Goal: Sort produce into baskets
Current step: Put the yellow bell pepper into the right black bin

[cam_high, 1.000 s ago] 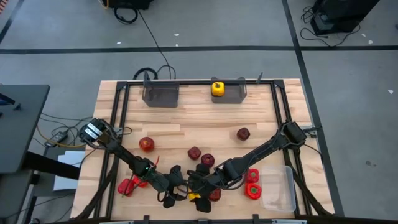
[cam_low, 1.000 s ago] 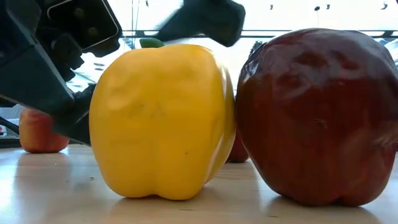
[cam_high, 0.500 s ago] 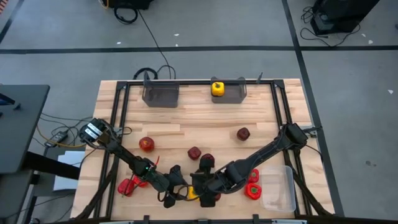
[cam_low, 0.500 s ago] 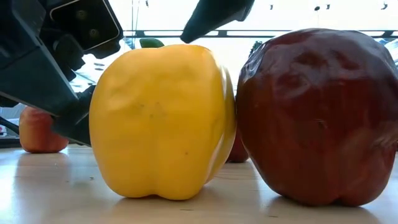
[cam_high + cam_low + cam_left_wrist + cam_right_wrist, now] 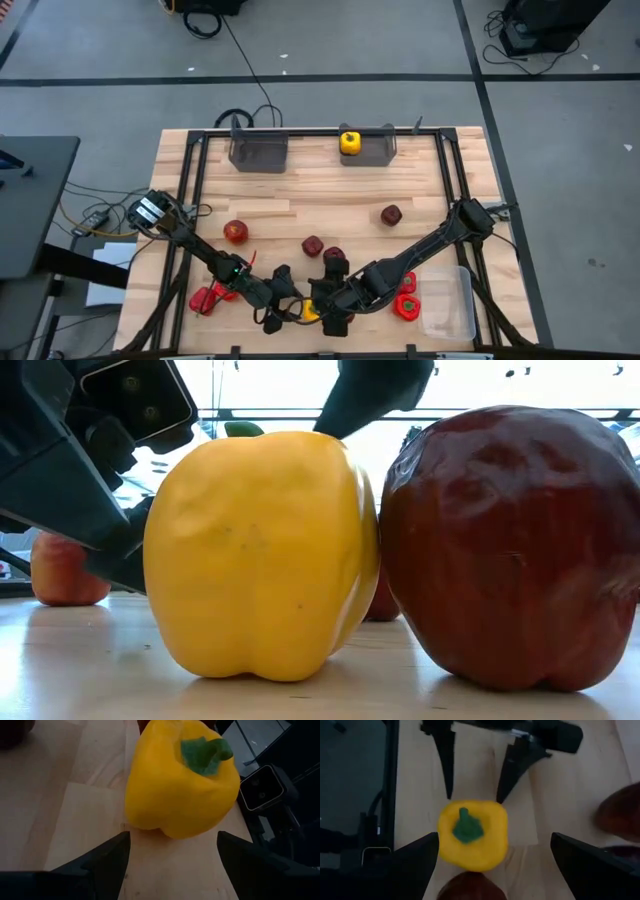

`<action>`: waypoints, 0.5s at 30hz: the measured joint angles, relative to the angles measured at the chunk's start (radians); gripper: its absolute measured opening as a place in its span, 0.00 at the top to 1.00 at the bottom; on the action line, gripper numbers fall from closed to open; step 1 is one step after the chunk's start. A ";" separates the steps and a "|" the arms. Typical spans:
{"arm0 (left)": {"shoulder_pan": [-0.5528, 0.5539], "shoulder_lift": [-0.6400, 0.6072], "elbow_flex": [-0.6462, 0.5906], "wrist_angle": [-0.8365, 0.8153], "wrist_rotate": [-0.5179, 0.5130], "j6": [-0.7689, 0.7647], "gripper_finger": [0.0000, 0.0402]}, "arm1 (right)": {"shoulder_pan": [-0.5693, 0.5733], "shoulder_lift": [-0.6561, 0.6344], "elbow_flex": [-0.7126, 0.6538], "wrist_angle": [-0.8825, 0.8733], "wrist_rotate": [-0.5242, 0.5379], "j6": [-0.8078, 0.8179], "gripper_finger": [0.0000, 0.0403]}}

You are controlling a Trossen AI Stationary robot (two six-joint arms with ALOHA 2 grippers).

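A yellow bell pepper point(image 5: 311, 311) stands upright on the table near its front edge, stem up, with a dark red apple point(image 5: 510, 545) close beside it. My left gripper point(image 5: 172, 840) is open and level with the pepper point(image 5: 180, 780). Its fingertips stand just short of the pepper's side, one to each side. My right gripper point(image 5: 495, 857) hangs open and wide above the pepper point(image 5: 472, 835), pointing steeply down and clear of it. A second yellow pepper point(image 5: 349, 142) lies in the far right grey bin point(image 5: 372, 150).
The other grey bin point(image 5: 258, 153) stands at the far edge. A clear tray point(image 5: 450, 305) sits at the near right, with red peppers point(image 5: 407, 295) beside it. More red peppers point(image 5: 205, 298) lie near left. Apples point(image 5: 235, 232) point(image 5: 312, 245) point(image 5: 390, 214) are scattered mid-table.
My right gripper has tipped more steeply downward above the yellow pepper, staying open and hardly shifting. The pepper, the apple and my left gripper have kept still.
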State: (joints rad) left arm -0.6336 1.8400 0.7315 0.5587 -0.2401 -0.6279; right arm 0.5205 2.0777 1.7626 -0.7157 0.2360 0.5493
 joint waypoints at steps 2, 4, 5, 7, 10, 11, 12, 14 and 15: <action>0.001 0.000 0.000 -0.002 -0.002 0.009 0.24 | -0.001 0.000 0.000 0.015 -0.002 -0.023 0.02; 0.001 0.000 0.000 -0.002 -0.002 0.016 0.24 | -0.003 -0.001 0.000 0.025 -0.024 -0.042 0.02; 0.001 0.000 0.000 -0.002 -0.002 0.017 0.24 | -0.004 -0.001 0.000 0.029 -0.028 -0.050 0.02; 0.001 0.000 0.000 -0.002 -0.003 0.017 0.24 | -0.005 -0.001 0.000 0.041 -0.014 -0.069 0.02; 0.001 0.000 0.000 -0.002 -0.009 0.018 0.24 | 0.002 -0.001 0.000 0.040 0.012 -0.104 0.02; 0.001 0.000 0.000 -0.003 -0.010 0.021 0.24 | 0.004 -0.001 0.000 0.044 0.007 -0.123 0.02; 0.001 0.000 0.000 -0.003 -0.011 0.025 0.24 | 0.006 -0.001 -0.008 0.062 0.008 -0.145 0.02; 0.001 0.000 0.000 -0.003 -0.023 0.027 0.24 | 0.008 -0.002 -0.029 0.106 -0.001 -0.194 0.02; 0.001 0.000 0.000 -0.003 -0.024 0.027 0.24 | 0.010 -0.001 -0.036 0.112 -0.019 -0.215 0.02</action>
State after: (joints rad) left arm -0.6323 1.8397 0.7315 0.5556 -0.2646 -0.6010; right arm 0.5302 2.0763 1.7262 -0.6036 0.2166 0.3345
